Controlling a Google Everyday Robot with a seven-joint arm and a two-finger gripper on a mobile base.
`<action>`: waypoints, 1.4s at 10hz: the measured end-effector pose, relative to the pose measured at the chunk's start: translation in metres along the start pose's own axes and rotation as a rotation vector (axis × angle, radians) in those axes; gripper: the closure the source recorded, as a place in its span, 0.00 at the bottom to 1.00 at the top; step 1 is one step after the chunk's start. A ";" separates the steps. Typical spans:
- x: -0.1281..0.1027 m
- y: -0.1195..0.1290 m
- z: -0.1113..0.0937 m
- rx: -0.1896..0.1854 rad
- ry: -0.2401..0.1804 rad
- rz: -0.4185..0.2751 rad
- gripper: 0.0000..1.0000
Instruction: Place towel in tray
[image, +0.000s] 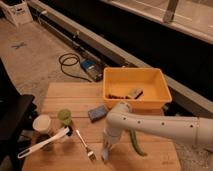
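On a wooden desk (60, 95) the yellow tray (159, 82) is set at the far right side, with a few small dark and tan items lying inside it. The white arm (160, 127) is reached in from the right and bent downward, so that the gripper (107, 149) is held low over the front part of the desk, just right of the fork (85, 145). The towel (104, 157) is seen as a light blue-grey patch at the tip of the gripper, near the front edge of the desk and well apart from the tray. The jaws are closed, but whether they hold the cloth cannot be told.

A blue sponge (97, 113) is placed between the tray and the gripper, and a green pod (134, 142) is laid just right of the arm's wrist. At the left, a white cup (42, 124), a small green cup (64, 116) and a white-handled utensil (42, 142) are grouped. Dark marks on the white box (17, 11) on the floor cannot be read.
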 end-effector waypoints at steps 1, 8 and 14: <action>0.000 0.000 -0.001 0.001 -0.001 0.002 1.00; 0.042 0.017 -0.133 0.223 0.245 0.266 1.00; 0.101 0.035 -0.241 0.363 0.381 0.426 1.00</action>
